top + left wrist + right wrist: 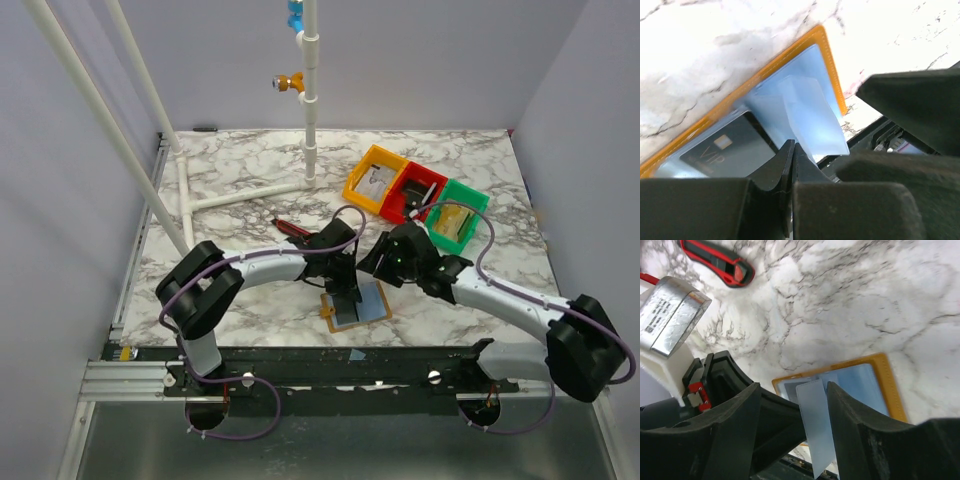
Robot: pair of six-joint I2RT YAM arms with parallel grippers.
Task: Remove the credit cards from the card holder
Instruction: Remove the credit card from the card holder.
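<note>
Cards look thin, stiff, slick: pinch a free edge. Left gripper, closed, pins the wallet; right gripper gapes above it, empty.

One wallet is counted. Two cards are seen: one dark card, one pale card. Three bins are counted: orange bin, red bin, green bin. One knife is counted.

The dark card tucked in the card holder has the letters "VIP" on it. A silver box has a sticker with tiny print, but it is too small to read.
</note>
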